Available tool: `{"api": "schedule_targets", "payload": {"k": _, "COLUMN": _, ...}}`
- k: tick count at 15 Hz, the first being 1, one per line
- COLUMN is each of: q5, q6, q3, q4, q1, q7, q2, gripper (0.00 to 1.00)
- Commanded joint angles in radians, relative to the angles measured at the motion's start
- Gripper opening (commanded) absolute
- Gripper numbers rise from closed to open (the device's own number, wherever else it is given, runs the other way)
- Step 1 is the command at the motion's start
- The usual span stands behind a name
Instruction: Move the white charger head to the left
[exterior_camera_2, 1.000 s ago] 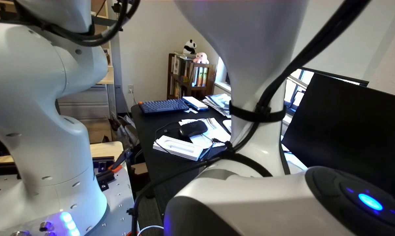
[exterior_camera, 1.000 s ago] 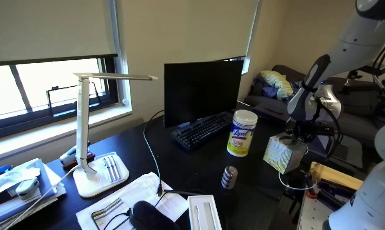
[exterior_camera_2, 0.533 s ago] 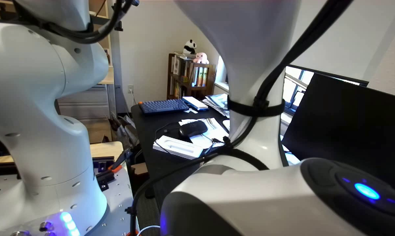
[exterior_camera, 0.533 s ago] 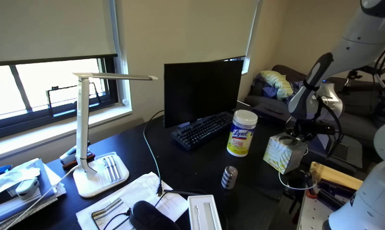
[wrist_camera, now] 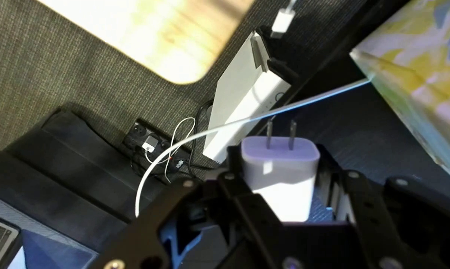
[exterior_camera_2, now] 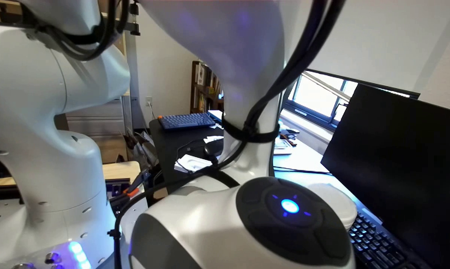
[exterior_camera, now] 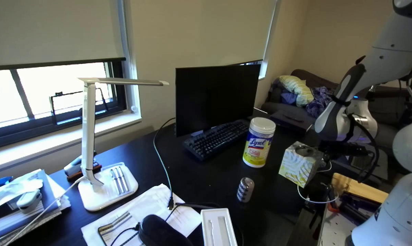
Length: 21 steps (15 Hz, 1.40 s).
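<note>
Fingers [wrist_camera: 327,163] grip the small boxy white plastic charger head [wrist_camera: 281,168] near the yellow-and-white patterned cardboard tissue box [wrist_camera: 421,59]; the thin white cable [wrist_camera: 303,102] running to that box could snag, dragging the box or tugging the charger head loose.

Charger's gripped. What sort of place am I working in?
Probably a home office, though a work office is possible: a monitor and a keyboard share a dark desk, and a couch stands beyond it.

Office: desk [exterior_camera: 202,184], monitor [exterior_camera: 219,99], keyboard [exterior_camera: 216,139], lamp [exterior_camera: 88,126], papers [exterior_camera: 151,201], couch [exterior_camera: 283,109].
</note>
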Motion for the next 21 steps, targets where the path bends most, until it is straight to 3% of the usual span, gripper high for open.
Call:
{"api": "schedule_targets", "payload": {"k": 1, "q5": -0.076, "q6": 0.041, "q3": 0.121, "q4": 0.004, "q1": -0.167, "q7": -0.049, "q2": 0.022, "gripper": 0.23}}
{"api": "schedule_targets", "payload": {"k": 3, "q5": -0.139, "q6": 0.028, "q3": 0.189, "q4": 0.010, "q1": -0.269, "q7": -0.068, "q2": 0.031, "gripper": 0.23}}
{"api": "schedule_targets", "payload": {"k": 5, "q5": -0.228, "q6": -0.001, "q3": 0.185, "q4": 0.011, "q1": -0.318, "q7": -0.126, "q2": 0.033, "gripper": 0.23}}
{"api": "schedule_targets", "payload": {"k": 6, "q5": -0.280, "q6": 0.007, "q3": 0.215, "q4": 0.011, "q1": -0.377, "q7": -0.144, "q2": 0.043, "gripper": 0.23}}
{"api": "schedule_targets", "payload": {"k": 7, "q5": -0.333, "q6": 0.028, "q3": 0.297, "q4": 0.011, "q1": -0.486, "q7": -0.131, "q2": 0.057, "gripper": 0.23}}
{"api": "schedule_targets", "payload": {"k": 12, "q5": -0.559, "q6": 0.054, "q3": 0.646, "q4": 0.011, "q1": -0.849, "q7": 0.042, "q2": 0.139, "gripper": 0.23}}
{"api": "schedule_targets", "payload": {"k": 14, "q5": -0.678, "q6": 0.054, "q3": 0.715, "q4": 0.012, "q1": -0.909, "q7": 0.114, "q2": 0.133, "gripper": 0.23}}
{"api": "schedule_targets", "payload": {"k": 18, "q5": -0.874, "q6": 0.034, "q3": 0.775, "q4": -0.033, "q1": -0.931, "q7": 0.293, "q2": 0.014, "gripper": 0.23}}
{"api": "schedule_targets", "payload": {"k": 21, "q5": -1.068, "q6": -0.019, "q3": 0.762, "q4": -0.005, "q1": -0.923, "q7": 0.462, "q2": -0.060, "gripper": 0.23}}
